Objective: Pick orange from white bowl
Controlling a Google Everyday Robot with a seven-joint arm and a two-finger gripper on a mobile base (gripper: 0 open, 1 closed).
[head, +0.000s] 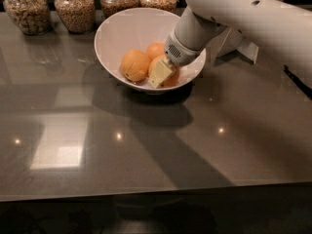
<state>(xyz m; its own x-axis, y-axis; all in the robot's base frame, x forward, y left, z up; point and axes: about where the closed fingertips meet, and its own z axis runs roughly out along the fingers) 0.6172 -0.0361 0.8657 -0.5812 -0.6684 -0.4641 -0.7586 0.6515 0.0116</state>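
Note:
The white bowl (127,30) stands at the back middle of the dark counter with three oranges in it. My gripper (162,74) reaches down into the bowl from the right and sits on the pale orange (174,75) at the bowl's front right, covering much of it. A second orange (134,65) with a dark crease lies free to its left. A smaller, deeper-orange one (155,49) lies behind.
Several glass jars of grains (74,8) line the back edge behind the bowl. A white stand (239,43) sits right of the bowl under my arm. The dark glossy counter (146,150) stretches toward the front edge.

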